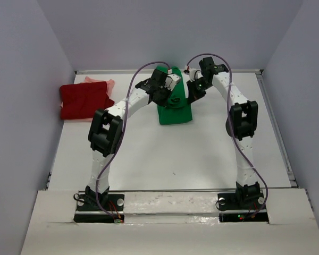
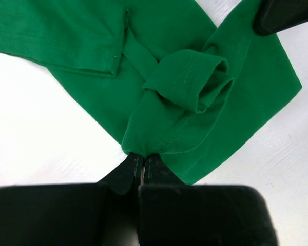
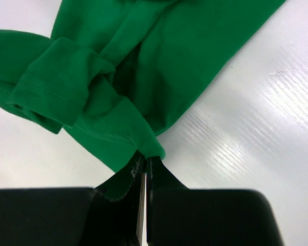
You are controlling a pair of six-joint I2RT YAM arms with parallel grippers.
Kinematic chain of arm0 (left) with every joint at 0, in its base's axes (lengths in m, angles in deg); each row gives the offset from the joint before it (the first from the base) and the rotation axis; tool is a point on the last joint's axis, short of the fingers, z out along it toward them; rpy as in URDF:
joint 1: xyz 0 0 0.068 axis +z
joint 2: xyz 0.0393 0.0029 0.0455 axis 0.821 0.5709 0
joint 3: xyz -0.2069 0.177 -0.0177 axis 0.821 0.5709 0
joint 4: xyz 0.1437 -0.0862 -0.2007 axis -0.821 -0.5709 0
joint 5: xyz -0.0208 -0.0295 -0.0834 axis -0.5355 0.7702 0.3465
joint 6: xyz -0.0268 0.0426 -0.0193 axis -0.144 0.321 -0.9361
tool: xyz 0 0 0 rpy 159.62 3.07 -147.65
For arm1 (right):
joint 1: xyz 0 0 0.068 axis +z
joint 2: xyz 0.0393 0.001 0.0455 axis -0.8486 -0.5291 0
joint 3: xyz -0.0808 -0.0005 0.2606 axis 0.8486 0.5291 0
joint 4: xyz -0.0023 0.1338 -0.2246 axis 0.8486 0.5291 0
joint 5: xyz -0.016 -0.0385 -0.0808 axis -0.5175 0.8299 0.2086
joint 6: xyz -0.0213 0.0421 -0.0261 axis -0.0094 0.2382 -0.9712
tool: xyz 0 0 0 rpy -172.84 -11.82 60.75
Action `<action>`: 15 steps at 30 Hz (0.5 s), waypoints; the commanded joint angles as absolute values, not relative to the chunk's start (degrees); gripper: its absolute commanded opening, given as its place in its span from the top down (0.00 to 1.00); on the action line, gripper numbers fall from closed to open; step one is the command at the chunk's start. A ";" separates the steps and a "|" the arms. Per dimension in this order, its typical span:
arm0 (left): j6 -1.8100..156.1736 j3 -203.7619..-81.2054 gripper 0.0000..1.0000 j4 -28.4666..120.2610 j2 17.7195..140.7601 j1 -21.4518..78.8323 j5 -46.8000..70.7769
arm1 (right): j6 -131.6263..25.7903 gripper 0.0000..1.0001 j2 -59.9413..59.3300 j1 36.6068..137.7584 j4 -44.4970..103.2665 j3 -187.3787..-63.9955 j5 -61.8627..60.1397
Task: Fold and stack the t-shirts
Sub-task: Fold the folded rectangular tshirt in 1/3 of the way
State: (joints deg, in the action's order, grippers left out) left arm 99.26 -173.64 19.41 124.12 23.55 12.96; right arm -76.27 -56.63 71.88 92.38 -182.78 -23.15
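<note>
The bright green t-shirt lies partly folded at the middle back of the table. My left gripper is shut on a bunched edge of the green t-shirt, near a rolled sleeve. My right gripper is shut on another bunched edge of the green t-shirt. Both hold the cloth a little above the table. The dark red t-shirt lies folded at the back left on top of the salmon-pink t-shirt, of which only an edge shows.
White table with walls on three sides. The folded red and pink stack sits near the left wall. The right arm's finger shows at the top right of the left wrist view.
</note>
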 commanded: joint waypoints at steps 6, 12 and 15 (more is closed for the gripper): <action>98.52 -177.45 1.00 20.94 124.94 23.90 7.77 | -74.76 1.00 -59.06 71.42 89.53 -187.95 -22.40; 98.52 -178.33 1.00 21.03 126.35 23.99 6.72 | -74.23 1.00 -60.46 71.42 88.12 -191.55 -22.40; 98.43 -179.38 1.00 20.94 127.14 24.08 6.01 | -74.06 1.00 -60.82 71.42 86.98 -192.52 -21.96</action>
